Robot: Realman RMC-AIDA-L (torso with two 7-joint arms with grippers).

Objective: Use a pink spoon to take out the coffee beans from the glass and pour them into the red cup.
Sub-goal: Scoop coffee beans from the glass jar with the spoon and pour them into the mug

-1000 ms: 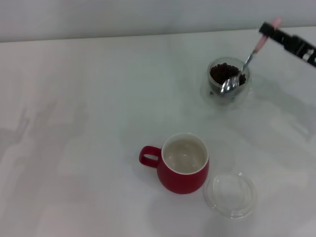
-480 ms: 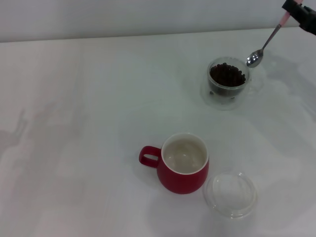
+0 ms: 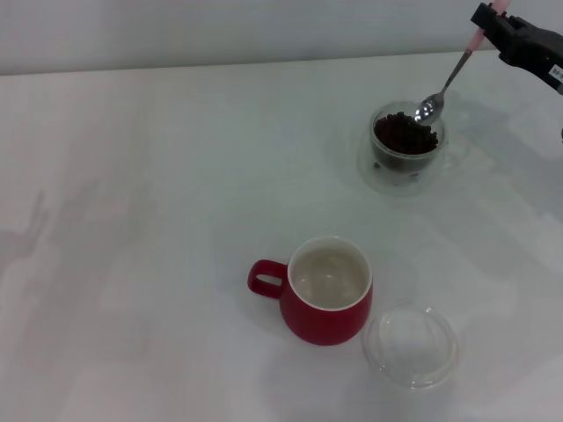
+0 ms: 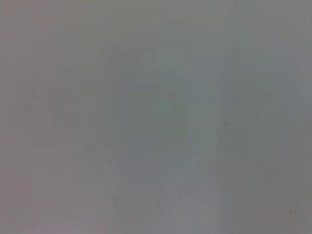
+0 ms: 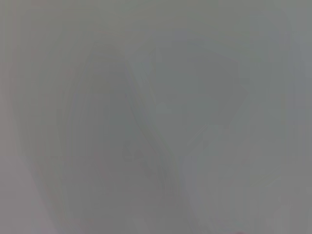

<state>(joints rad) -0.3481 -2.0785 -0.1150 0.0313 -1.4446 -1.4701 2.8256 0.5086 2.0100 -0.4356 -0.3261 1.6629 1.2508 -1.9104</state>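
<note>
Spoon (image 3: 444, 84): head view, pink handle clamped in right gripper (image 3: 489, 25) jaws, bowl just over glass (image 3: 405, 145) rim, far right of bench (image 3: 158, 176). Beans (image 3: 404, 134) in glass. Red cup (image 3: 327, 291) near centre, clear dish (image 3: 411, 346) beside. Wrist views: blank; left gripper unseen.

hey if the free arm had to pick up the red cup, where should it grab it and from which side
Probably by the small loop handle, coming from the robot's left. The red cup stands upright with the handle pointing that way and bare table beside it; the clear dish crowds its right side. The right claw is busy holding the pink spoon over the glass.
</note>
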